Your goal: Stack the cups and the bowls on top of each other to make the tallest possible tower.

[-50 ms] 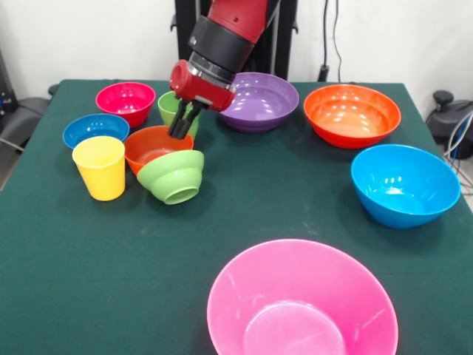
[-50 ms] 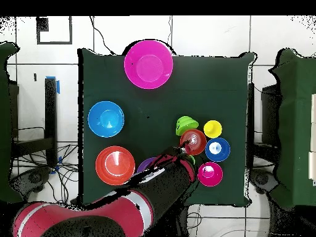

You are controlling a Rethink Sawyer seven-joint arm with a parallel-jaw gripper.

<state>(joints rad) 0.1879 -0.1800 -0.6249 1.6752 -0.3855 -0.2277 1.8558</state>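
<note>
Nearest the camera sits the large pink bowl (image 1: 302, 305), upright at the table's front edge. Behind it, the red and black arm (image 1: 222, 44) slants down from above, and its gripper (image 1: 185, 127) hangs over the back rim of the small orange-red bowl (image 1: 155, 146), fingers pressed close together and holding nothing. Tipped on its side against that bowl lies the small light-green bowl (image 1: 174, 176). Just behind the gripper stands the light-green cup (image 1: 171, 108), partly hidden. Beside the cluster stand the yellow cup (image 1: 100, 167), dark blue bowl (image 1: 94, 129) and magenta-red bowl (image 1: 126, 101). Well apart rest the purple bowl (image 1: 260, 100), large orange bowl (image 1: 352, 115) and light blue bowl (image 1: 405, 184) on the green table (image 1: 295, 200).
</note>
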